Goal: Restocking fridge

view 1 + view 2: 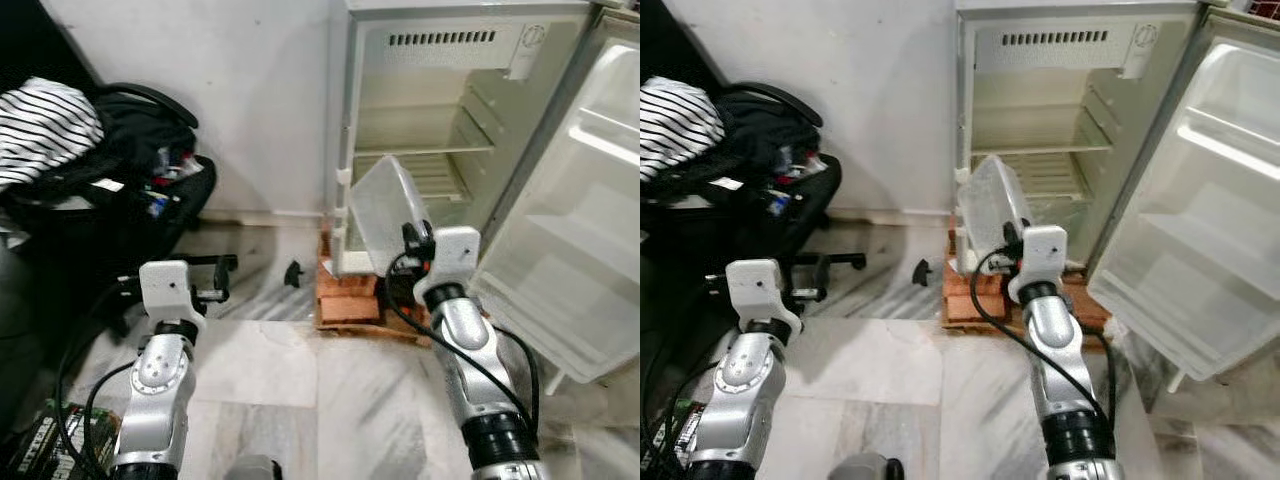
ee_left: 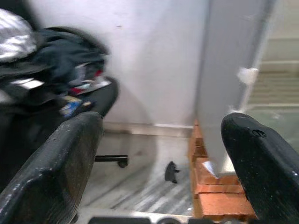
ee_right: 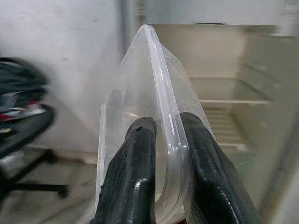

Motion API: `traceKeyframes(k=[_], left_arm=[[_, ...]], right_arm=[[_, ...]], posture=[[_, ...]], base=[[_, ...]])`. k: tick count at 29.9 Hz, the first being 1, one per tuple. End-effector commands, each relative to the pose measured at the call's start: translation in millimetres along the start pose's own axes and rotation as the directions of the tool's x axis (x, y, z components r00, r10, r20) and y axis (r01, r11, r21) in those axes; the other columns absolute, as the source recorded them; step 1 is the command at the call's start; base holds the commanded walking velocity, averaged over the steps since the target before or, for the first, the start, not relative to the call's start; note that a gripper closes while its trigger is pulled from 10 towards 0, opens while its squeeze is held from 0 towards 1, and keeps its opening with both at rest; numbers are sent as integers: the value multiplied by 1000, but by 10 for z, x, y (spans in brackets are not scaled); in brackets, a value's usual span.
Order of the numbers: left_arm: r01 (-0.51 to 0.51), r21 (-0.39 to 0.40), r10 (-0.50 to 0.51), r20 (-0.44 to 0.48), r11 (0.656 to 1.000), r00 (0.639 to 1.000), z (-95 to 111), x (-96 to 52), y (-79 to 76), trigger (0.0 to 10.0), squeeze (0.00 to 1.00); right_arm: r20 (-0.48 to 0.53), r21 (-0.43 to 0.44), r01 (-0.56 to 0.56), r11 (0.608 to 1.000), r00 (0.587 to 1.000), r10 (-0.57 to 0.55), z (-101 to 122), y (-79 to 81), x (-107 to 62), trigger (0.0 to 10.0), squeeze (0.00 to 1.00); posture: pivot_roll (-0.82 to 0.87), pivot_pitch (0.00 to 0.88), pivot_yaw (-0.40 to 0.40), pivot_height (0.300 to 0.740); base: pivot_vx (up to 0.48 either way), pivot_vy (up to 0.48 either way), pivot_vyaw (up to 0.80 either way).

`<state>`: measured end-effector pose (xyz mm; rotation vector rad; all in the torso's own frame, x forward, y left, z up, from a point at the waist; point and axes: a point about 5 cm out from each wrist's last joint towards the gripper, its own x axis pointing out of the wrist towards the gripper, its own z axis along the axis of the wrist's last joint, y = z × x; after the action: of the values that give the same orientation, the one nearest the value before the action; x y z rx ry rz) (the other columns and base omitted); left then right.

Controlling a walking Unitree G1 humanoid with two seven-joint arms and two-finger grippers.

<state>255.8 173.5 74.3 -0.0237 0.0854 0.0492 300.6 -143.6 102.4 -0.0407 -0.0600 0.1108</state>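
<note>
A: Left eye view first, from the left side: what is seen there?

B: An office chair [image 1: 150, 190] heaped with dark bags and a striped cloth [image 1: 40, 125] is seen against the wall. The left gripper [image 2: 159, 154] is raised in front of it with its fingers spread wide, and nothing is held between them. A small black part [image 1: 292, 273] is seen lying on the marble floor [image 1: 270, 360] between the chair and the fridge.

A: And further right?

B: A clear plastic container [image 1: 388, 205] is pinched by its rim between the fingers of the right gripper [image 3: 163, 140]. It is held tilted, in the air, just in front of the left edge of the open fridge [image 1: 450, 110], level with the lower wire shelf [image 1: 425, 175]. It has not yet been set inside. The fridge is propped on bricks [image 1: 350, 295], and its door [image 1: 575, 230] is swung open to the right.

A: What could go wrong from here?

B: The container is gripped only at a thin, flexible rim, so it is judged that it could twist or slip if it is knocked. A knock is likely enough: the container is held close to the fridge's left wall edge and could be caught there, or on the front edge of the shelf, if it is pushed in while tilted. If it is released before it is levelled, it could be tipped off the shelf onto the bricks.
</note>
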Motion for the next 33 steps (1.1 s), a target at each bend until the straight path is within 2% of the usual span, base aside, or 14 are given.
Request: traceKeyframes(k=[1,2,3,8,10,12,15,23,25,28,33], left_arm=[[19,-8,-18,7,1000,1000,38,4,-42,10000,0],[20,-8,-20,3,1000,1000,35,9,-44,10000,0],[22,-7,-22,1,1000,1000,32,11,-46,10000,0],[31,-3,-31,-3,1000,1000,28,23,-54,10000,0],[28,0,-28,-7,1000,1000,25,24,-52,10000,0],[32,9,-32,-10,999,999,24,23,-63,10000,0],[45,14,-45,-7,999,999,36,25,-80,10000,0],[29,14,-29,-9,999,1000,73,21,-60,10000,0],[29,13,-29,-12,999,1000,64,8,-53,10000,0],[39,20,-38,-18,999,999,56,3,-64,10000,0],[27,25,-26,-40,999,999,33,7,-69,10000,0]], right_arm=[[-40,-64,5,998,999,-8,-71,-44,-9,10000,0],[-104,-25,11,1000,995,-14,-135,-5,-31,10000,0],[-108,57,7,998,994,-1,-146,31,-36,10000,0],[-107,112,59,992,993,-47,-165,-3,-21,10000,0],[-78,67,36,997,996,-31,-132,-2,-22,10000,0],[-67,86,19,996,998,-13,-122,12,-28,10000,0],[-55,49,17,999,998,-15,-97,3,-20,10000,0],[-58,15,2,1000,998,-1,-38,7,19,10000,0],[-52,18,18,1000,998,-17,-13,9,33,10000,0],[-12,92,27,995,1000,-26,183,55,127,10000,0],[-38,129,13,992,999,-8,221,112,170,10000,0]], posture=[[90,38,41,740],[88,40,42,740],[87,40,43,740],[83,45,48,740],[84,46,48,740],[87,49,48,740],[93,54,49,740],[105,85,51,740],[105,85,52,740],[104,81,48,740],[104,79,40,740]], base=[[480,0,0],[480,0,0],[480,0,0],[480,0,0],[480,0,0],[480,0,0],[477,0,0],[468,0,0],[442,0,0],[442,0,0],[315,0,0]])
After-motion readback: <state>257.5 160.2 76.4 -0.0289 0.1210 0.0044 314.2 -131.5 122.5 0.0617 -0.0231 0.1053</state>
